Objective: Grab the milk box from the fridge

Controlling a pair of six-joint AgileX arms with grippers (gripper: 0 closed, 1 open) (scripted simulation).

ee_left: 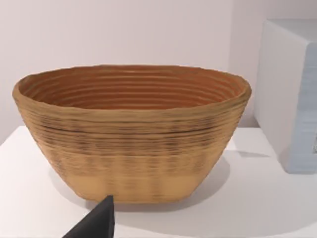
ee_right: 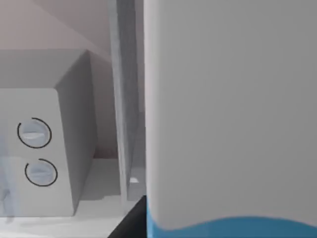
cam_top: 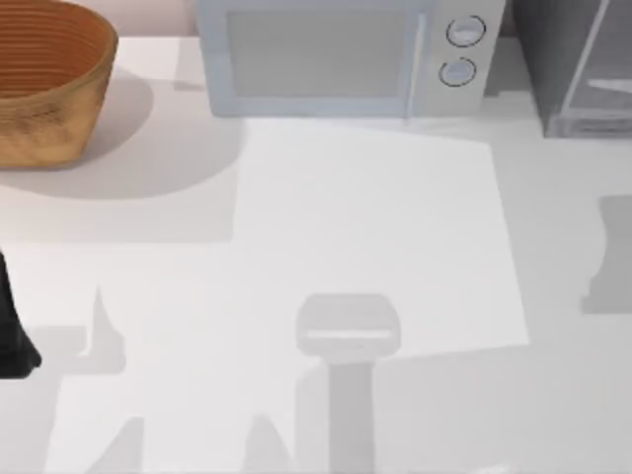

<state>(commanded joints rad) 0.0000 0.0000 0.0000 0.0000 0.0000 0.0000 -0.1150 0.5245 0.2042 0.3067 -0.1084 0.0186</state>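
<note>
The small carton milk box (ee_right: pixel 228 124), white above with a light-blue band along its lower edge, sits right up against the right wrist camera. It is just beside the pale silver frame of the dark grey boxy fridge (ee_right: pixel 125 99). Whether it is inside the cabinet or just outside it cannot be told. A dark sliver of the right tool (ee_right: pixel 130 224) lies at the carton's lower edge, touching or nearly touching it. Whether that tool is spread, pressed together or pinching the carton cannot be told. Beyond the frame stands the white box-shaped microwave (ee_right: pixel 42 148), its two round knobs one above the other. From above, the fridge (cam_top: pixel 573 59) occupies the far right corner of the white bench (cam_top: pixel 375 247). The microwave (cam_top: pixel 341 54) is just to its left along the far edge, the two near each other with a narrow gap between them. The brown woven round basket (cam_top: pixel 44 79) stands at the far left, well apart from the fridge. The left arm (cam_top: pixel 12 331) is parked at the left edge of the bench, nearer than the basket. Its wrist camera faces the basket (ee_left: pixel 131 134), with a side of the microwave (ee_left: pixel 292 94) beyond it. A single dark tip of the left tool (ee_left: pixel 96 223) pokes in toward the basket's base, and its spread cannot be told.
</note>
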